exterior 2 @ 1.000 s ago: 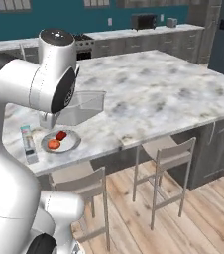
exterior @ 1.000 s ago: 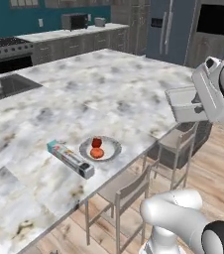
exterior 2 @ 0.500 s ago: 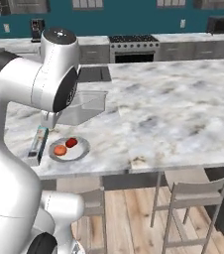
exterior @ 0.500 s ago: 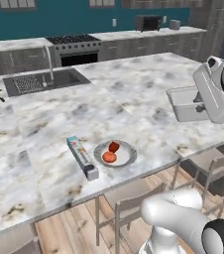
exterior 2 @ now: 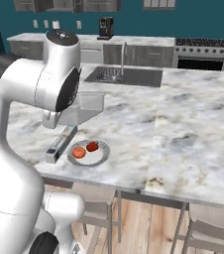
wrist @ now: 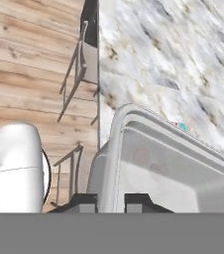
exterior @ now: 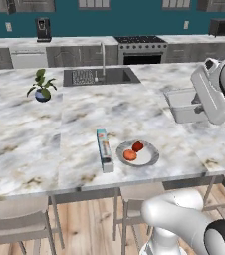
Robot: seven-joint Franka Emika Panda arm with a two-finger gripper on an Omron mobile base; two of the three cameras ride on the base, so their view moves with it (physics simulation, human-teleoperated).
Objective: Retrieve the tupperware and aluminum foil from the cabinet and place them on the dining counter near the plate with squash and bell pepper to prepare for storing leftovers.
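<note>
Holding: the gripper (wrist: 110, 201) is clamped shut on the rim of the tupperware (wrist: 173, 168), one dark fingertip on each side of the flared edge in the hand view.
Tupperware position: it hangs in the air above the dining counter (exterior: 84, 119), carried at the end of the white arm; in the left base view the tupperware (exterior: 184, 105) sits to the right of the plate and further back, and in the right base view the tupperware (exterior 2: 86, 106) shows just behind the arm's big joint, above and behind the foil carton.
Tupperware look: translucent white, shallow, rectangular, open side up, nothing visible inside.
Aluminum foil: the long slim carton (exterior: 104, 150) lies flat on the marble, just left of the plate, its length running from front to back; in the right base view the aluminum foil (exterior 2: 61, 144) lies at a slant beside the plate, close to the counter's front edge.
Plate: the round light-grey plate (exterior: 147, 158) rests on the counter near the front edge and carries two reddish-orange pieces of food; whether the foil carton touches it cannot be told.
Counter surroundings: a small potted plant (exterior: 41, 86) stands on the marble well to the left, and a sink (exterior: 98, 76) with a faucet is set in the far part of the counter.
Below: stools (exterior: 134, 199) stand tucked under the front edge over a wooden floor.
</note>
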